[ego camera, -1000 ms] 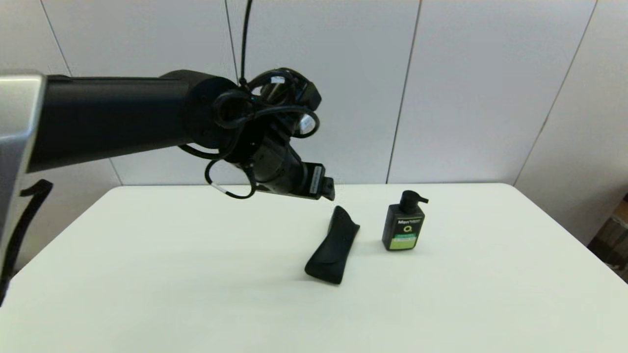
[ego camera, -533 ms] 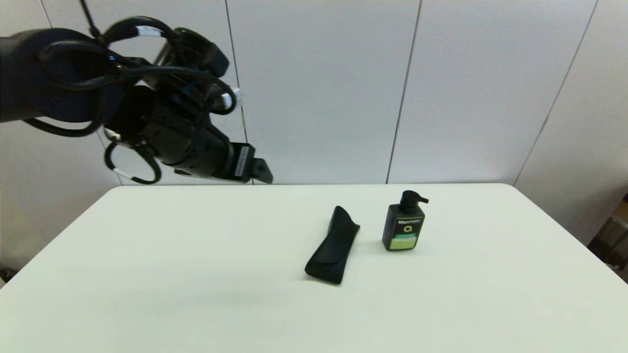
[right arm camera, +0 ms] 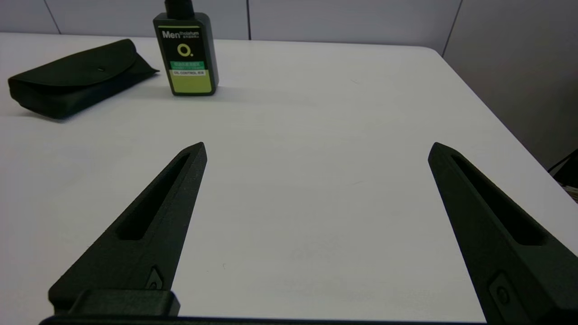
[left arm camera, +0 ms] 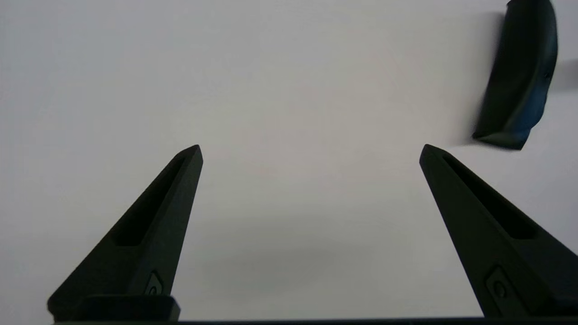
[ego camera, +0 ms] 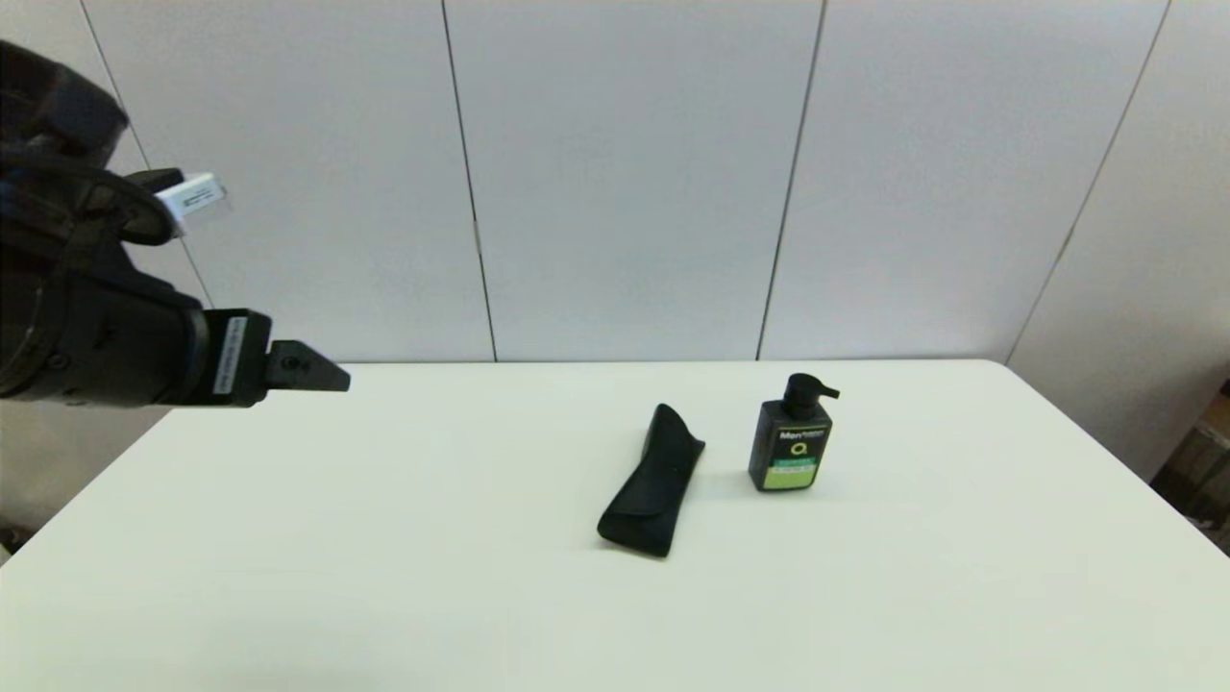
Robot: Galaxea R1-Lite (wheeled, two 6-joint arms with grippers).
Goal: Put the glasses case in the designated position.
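Hanging above the left front part of the white surface, the left end effector has its two black fingers spread wide, and nothing sits between them; the wrist view shows only bare surface in the gap. In the head view only one tapered fingertip of it juts out from the black wrist housing at the left edge, with most of the arm cut off by the frame. It touches nothing and stands well apart from the task's thing.

The right end effector is likewise wide open and empty, seen in its own wrist view only, held low over the right side of the surface; the head view does not show it at all.

The glasses case lies flat on the surface near the middle, set at a slant with its notched end toward the rear wall and its rounded end toward the robot. Just beside it, on the robot's right and not touching, the black pump bottle with a green label stands upright. In the left wrist view the glasses case appears at the picture's edge, partly cut off and blurred. In the right wrist view the case shows its flap side, with the bottle next to it, the pump head cropped out.
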